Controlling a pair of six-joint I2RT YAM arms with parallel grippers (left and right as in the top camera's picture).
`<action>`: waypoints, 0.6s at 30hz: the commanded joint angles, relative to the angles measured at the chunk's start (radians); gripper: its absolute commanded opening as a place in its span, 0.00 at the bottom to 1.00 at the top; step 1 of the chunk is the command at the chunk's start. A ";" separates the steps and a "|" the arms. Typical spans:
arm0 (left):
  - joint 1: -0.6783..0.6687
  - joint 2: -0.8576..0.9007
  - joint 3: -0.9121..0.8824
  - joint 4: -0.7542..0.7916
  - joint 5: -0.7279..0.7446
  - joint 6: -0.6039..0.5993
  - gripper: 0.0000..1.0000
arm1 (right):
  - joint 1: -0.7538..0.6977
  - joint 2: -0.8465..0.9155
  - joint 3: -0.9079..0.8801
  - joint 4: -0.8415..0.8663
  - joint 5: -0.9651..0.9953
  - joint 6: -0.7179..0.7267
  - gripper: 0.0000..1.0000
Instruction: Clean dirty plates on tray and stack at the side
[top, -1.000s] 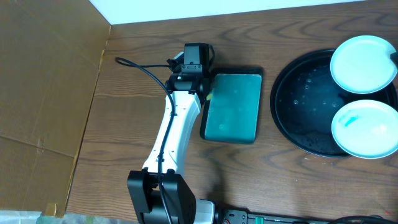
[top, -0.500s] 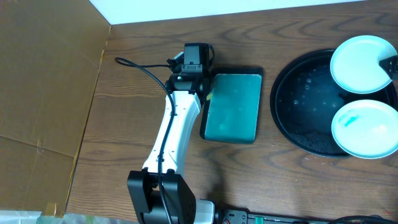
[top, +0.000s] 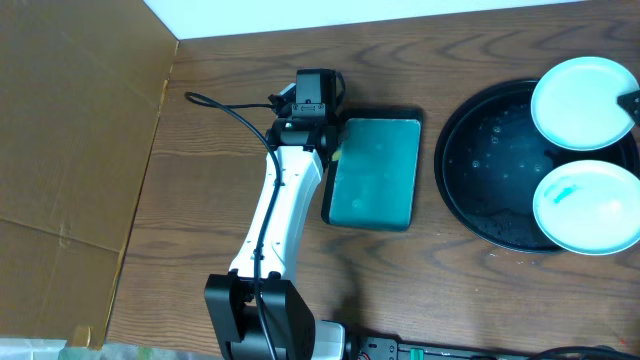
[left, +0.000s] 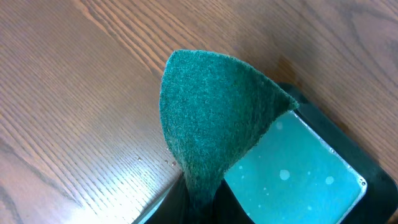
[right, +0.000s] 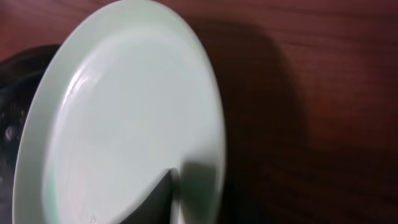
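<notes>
The left gripper (left: 189, 200) pinched a teal cloth (left: 211, 112) at centre frame, while a finger (right: 154, 202) of the right gripper (top: 631, 103) overlapped the upper-right plate (top: 578, 90), closure unclear.

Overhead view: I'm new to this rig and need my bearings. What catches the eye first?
A large round black tray at the right edge, holding two round white plates: a far plate and a near plate with a teal smear. At centre lies a rectangular black tray with a teal inside, and the left gripper beside it pinches a fuzzy teal-green pad.
</notes>
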 joint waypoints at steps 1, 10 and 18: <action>0.003 0.000 -0.011 0.002 -0.009 -0.005 0.07 | 0.003 0.006 0.005 0.010 -0.013 0.008 0.04; 0.003 0.000 -0.011 0.002 -0.009 -0.005 0.07 | -0.029 0.006 0.005 0.155 -0.118 0.224 0.01; 0.003 0.000 -0.011 0.002 -0.009 -0.005 0.07 | -0.116 -0.021 0.005 0.267 -0.205 0.475 0.01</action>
